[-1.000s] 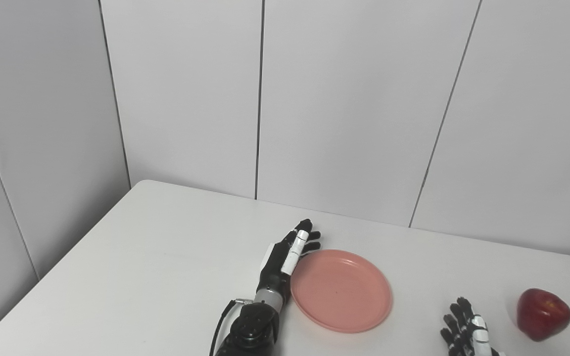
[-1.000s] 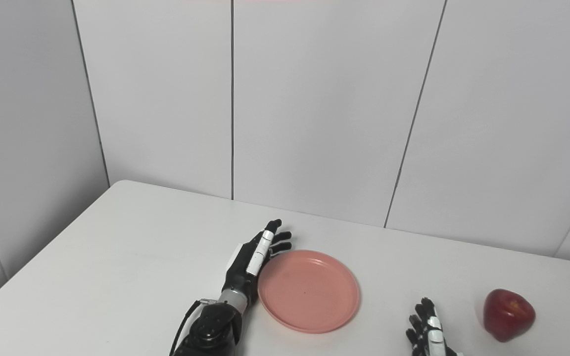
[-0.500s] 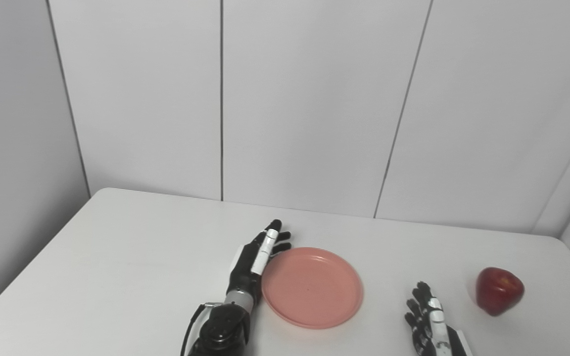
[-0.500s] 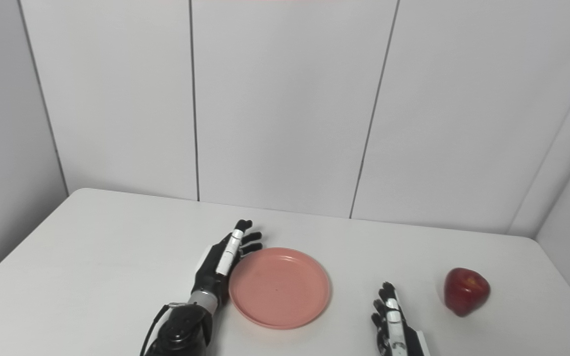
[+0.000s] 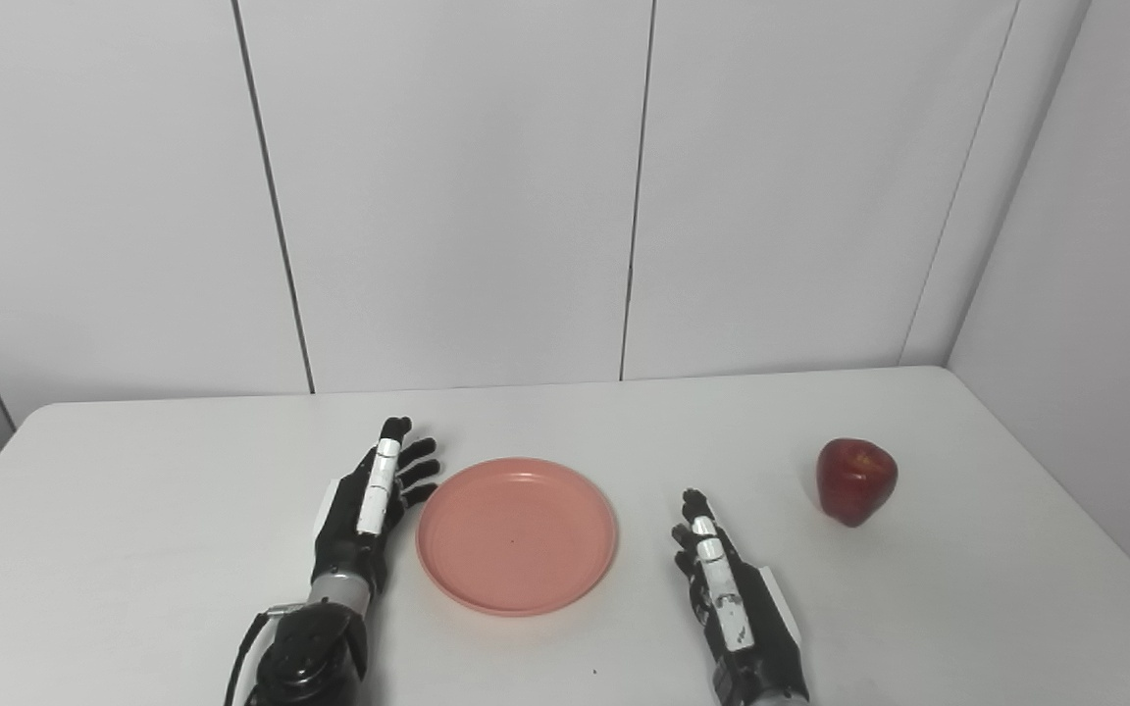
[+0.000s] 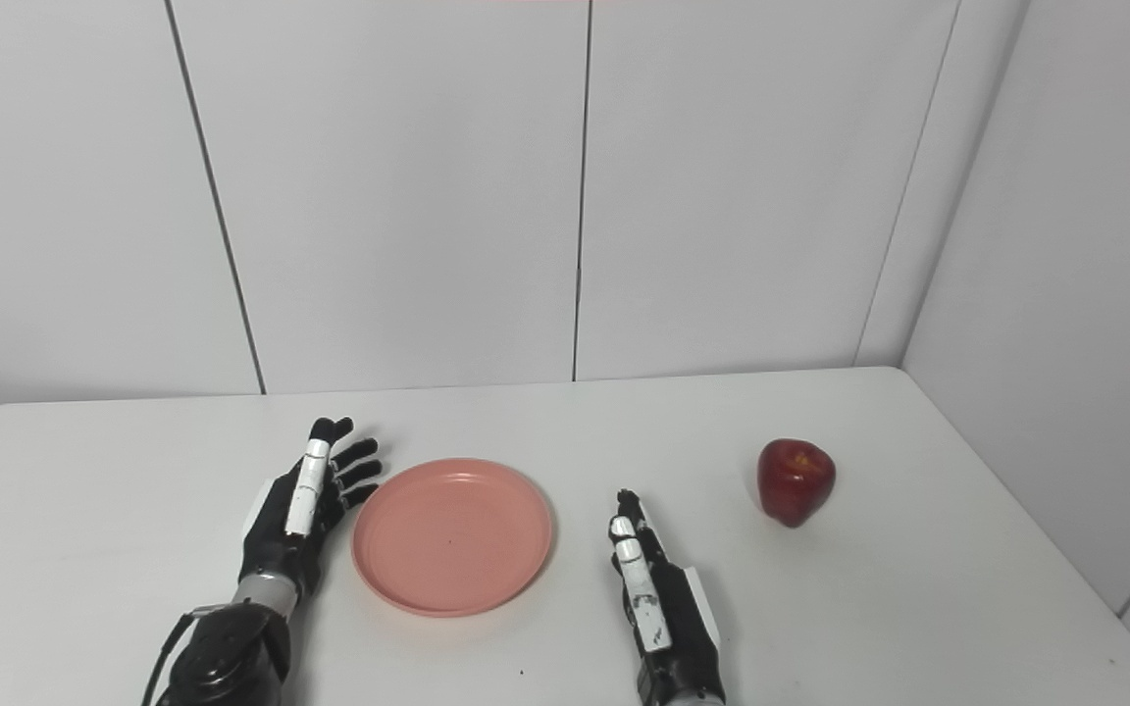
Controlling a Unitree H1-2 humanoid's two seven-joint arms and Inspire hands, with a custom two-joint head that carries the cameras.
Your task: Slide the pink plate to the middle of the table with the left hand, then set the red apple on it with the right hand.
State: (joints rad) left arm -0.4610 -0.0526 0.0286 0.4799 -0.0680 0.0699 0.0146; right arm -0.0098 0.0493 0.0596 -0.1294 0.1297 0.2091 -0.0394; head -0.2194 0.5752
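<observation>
So the pink plate point(image 5: 516, 534) sits on the white table point(image 5: 133, 549) between both hands, empty. The left hand point(image 5: 369, 505) is just beside its left rim, fingers spread, holding nothing. The right hand point(image 5: 727, 598) is a little off its right rim, fingers straight and loose, empty too. The red apple point(image 5: 855, 480) stands upright, well off to that hand's right and farther back.

Pink plate point(image 5: 516, 534), just right of left hand point(image 5: 369, 505): smooth plastic look, soft satin sheen, raised rim. Red apple point(image 5: 855, 480), well right of right hand point(image 5: 727, 598): glossy skin, pale highlight on top. Both hands: matt black casing with white, smoother-looking finger segments. Table point(image 5: 153, 510) beneath hands: plain white, matt, smooth.
</observation>
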